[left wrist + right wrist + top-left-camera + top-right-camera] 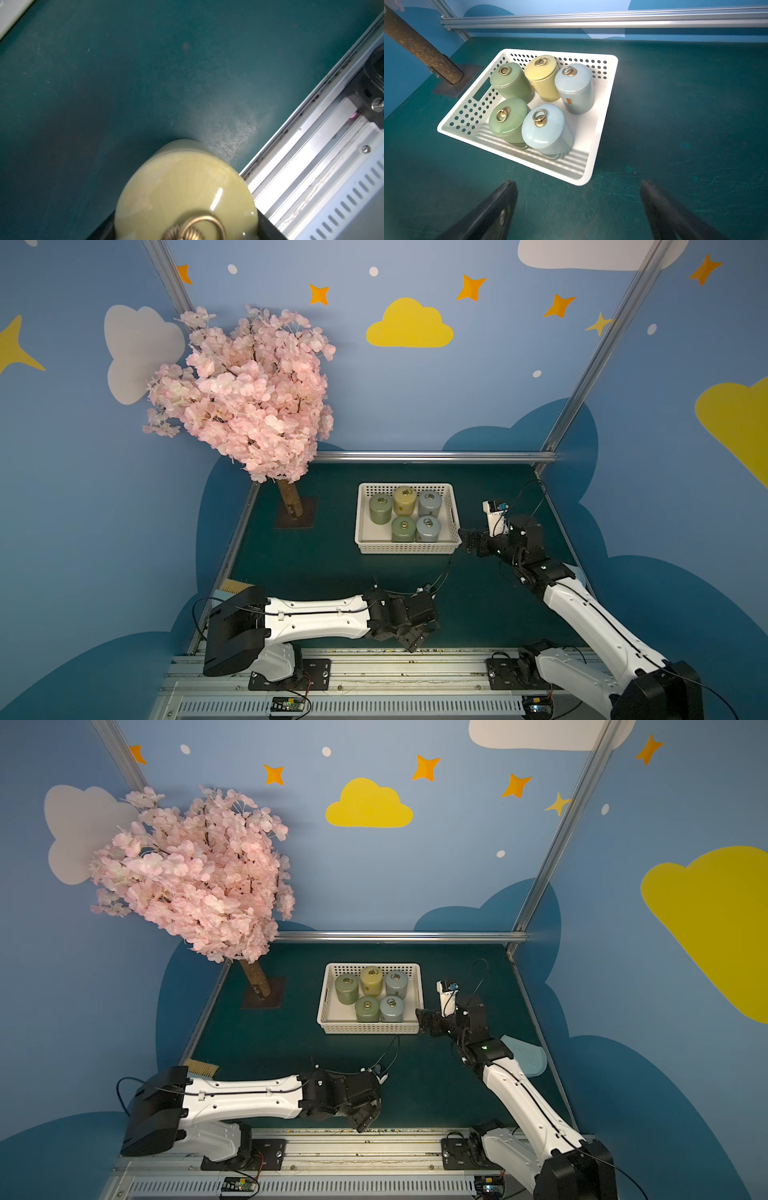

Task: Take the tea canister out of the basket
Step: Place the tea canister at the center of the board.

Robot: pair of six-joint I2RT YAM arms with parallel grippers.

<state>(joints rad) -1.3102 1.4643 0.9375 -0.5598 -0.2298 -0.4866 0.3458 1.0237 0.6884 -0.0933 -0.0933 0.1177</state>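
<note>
Teal tabletop (332, 572) fills the lower frame in both top views, with the white basket (409, 548) at its centre holding five upright tea canisters (548, 133). A sixth, the yellow-green canister (182, 187), is outside near the front rail (301, 135), clamped in the left tool (413, 642); the top views hide it beneath that tool. Right tool (577, 187), jaws apart, hovers beside the basket's lower right corner. Glazed, probably heavy, slick and breakable: grip the body, not the loose ring (539, 116).
</note>
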